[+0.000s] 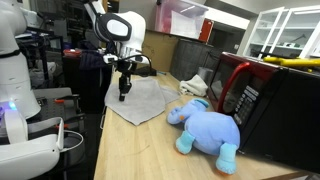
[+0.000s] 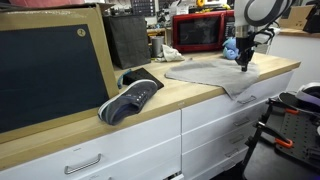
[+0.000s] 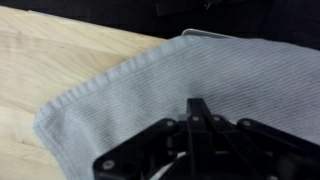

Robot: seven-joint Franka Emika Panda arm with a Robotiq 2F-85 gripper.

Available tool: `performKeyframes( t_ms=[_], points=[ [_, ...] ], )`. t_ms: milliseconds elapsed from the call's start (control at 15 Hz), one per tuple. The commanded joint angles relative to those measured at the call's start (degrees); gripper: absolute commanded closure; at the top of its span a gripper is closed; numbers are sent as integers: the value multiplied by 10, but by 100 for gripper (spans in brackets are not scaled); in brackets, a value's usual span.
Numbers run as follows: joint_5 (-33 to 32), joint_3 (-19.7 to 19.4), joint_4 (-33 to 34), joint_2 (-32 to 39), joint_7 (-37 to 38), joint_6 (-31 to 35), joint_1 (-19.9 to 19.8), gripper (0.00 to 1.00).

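Observation:
A grey knitted cloth (image 1: 143, 103) lies spread flat on the wooden countertop (image 1: 130, 150); it also shows in the other exterior view (image 2: 205, 72). My gripper (image 1: 124, 96) points straight down over the cloth's far part, its tip at or just above the fabric (image 2: 243, 65). In the wrist view the two black fingers (image 3: 197, 104) are pressed together into one point over the cloth (image 3: 150, 75). Nothing shows between them, and the cloth's hem and the bare wood lie to the left.
A blue plush elephant (image 1: 207, 128) lies beside the cloth, in front of a red and black microwave (image 1: 265, 100), both also in an exterior view (image 2: 230, 47) (image 2: 198, 32). A dark sneaker (image 2: 130, 98) sits on the counter by a large framed black panel (image 2: 50, 70). White drawers (image 2: 220, 125) are below.

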Motion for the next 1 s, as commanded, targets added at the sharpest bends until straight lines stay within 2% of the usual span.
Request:
performKeyframes(
  t_ms=[0,67,133,200,267,400,467,733,933],
  points=[
    [148,6,36,-40,-82,-48,19,97],
    [201,8,59,-39,-95,-53,28,73],
    [251,12,89,-28,-87,-53,39,98],
    [287,17,116,-14,-73,-43,47,71],
    [317,22,142,0,-57,-31,54,70],
    [349,41,198,49,6,11,63,56],
    [346,50,220,69,43,29,64,87],
    [271,62,293,174,209,129,76,100],
    [181,16,350,254,339,163,111,100]
  ],
)
